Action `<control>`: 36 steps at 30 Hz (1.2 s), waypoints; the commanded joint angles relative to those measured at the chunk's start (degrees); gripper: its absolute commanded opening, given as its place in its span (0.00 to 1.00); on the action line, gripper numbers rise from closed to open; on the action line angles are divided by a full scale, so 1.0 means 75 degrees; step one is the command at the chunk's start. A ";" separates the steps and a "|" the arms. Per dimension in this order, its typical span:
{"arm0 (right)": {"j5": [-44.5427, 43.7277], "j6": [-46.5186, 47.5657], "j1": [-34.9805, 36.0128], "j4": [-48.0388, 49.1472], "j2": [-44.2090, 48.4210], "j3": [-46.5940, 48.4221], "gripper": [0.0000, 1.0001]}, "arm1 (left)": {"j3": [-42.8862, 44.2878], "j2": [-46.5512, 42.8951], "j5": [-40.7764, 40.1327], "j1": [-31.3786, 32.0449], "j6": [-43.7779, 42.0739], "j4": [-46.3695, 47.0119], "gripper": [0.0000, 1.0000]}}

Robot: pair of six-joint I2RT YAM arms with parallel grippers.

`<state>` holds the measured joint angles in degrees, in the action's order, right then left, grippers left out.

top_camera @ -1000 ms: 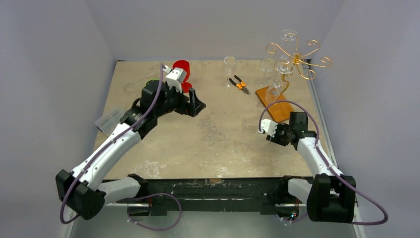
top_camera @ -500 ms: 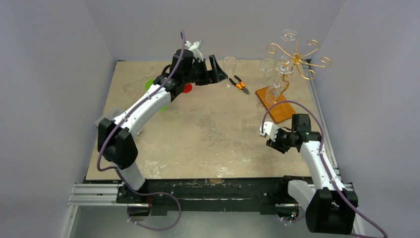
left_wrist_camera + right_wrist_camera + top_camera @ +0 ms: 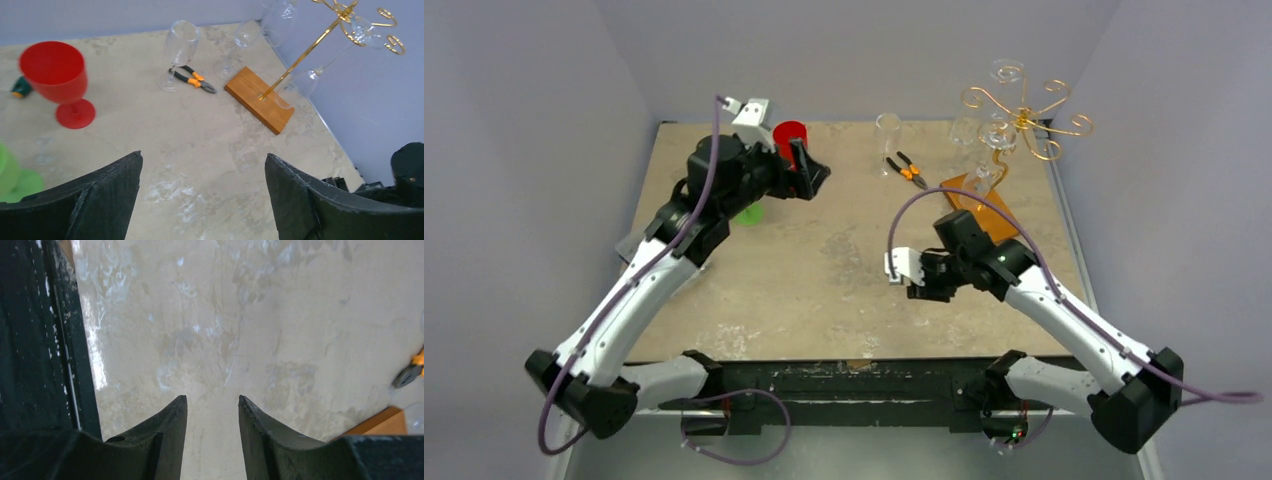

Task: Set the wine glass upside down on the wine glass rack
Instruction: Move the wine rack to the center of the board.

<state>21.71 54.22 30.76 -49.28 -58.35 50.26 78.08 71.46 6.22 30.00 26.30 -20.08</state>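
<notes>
1. Just left of the wine glass rack [image 3: 987,210], out past its wooden base, a clear wine glass [image 3: 888,135] stands upright on its foot on the table [image 3: 844,270]. It is well apart from the rack and nothing is touching it.
2. Between that glass and the rack lie orange-handled pliers [image 3: 908,170], close by the glass's foot.
3. Nearer the rack, just beside the far-left end of its base, a second clear glass [image 3: 964,133] also stands upright.
4. On the rack itself, a hung glass [image 3: 982,182] dangles bowl-down from one of the curled gold arms, above the base.
5. Far to the left of the rack, beyond the standing wine glass, the left gripper [image 3: 812,172] hangs above the table. Its jaws are spread wide and nothing sits between them.
6. Farther from the rack than that gripper are a red goblet [image 3: 790,134] and, nearer the front, a green cup [image 3: 747,214].
7. On the rack's near-left side, the right gripper [image 3: 924,286] sits low over the table. Its fingers [image 3: 170,430] are partway apart with only bare tabletop in the gap; it grasps nothing.
</notes>
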 commanded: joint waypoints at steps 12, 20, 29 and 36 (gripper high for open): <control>-0.5746 -0.3717 0.1515 0.0281 -0.6291 0.9483 0.57 | -0.3762 -0.5279 -0.4168 -0.0049 -0.2789 -0.0829 0.93; -0.6863 -0.3601 0.0482 0.1153 -0.8425 1.2019 0.66 | -0.4099 -0.5406 -0.3988 -0.0041 -0.3025 -0.0724 0.93; -0.9240 -0.4051 0.0562 0.4364 -0.8666 1.0482 0.72 | -0.4106 -0.5298 -0.3769 -0.0042 -0.2996 -0.0798 0.93; -1.2245 0.0817 0.0971 1.2786 -0.9067 0.7956 0.99 | -0.4175 -0.5322 -0.3799 -0.0044 -0.2945 -0.0789 0.93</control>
<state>-55.33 38.44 36.45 4.58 -125.08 114.21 47.18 31.79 -22.68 30.00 4.86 -27.86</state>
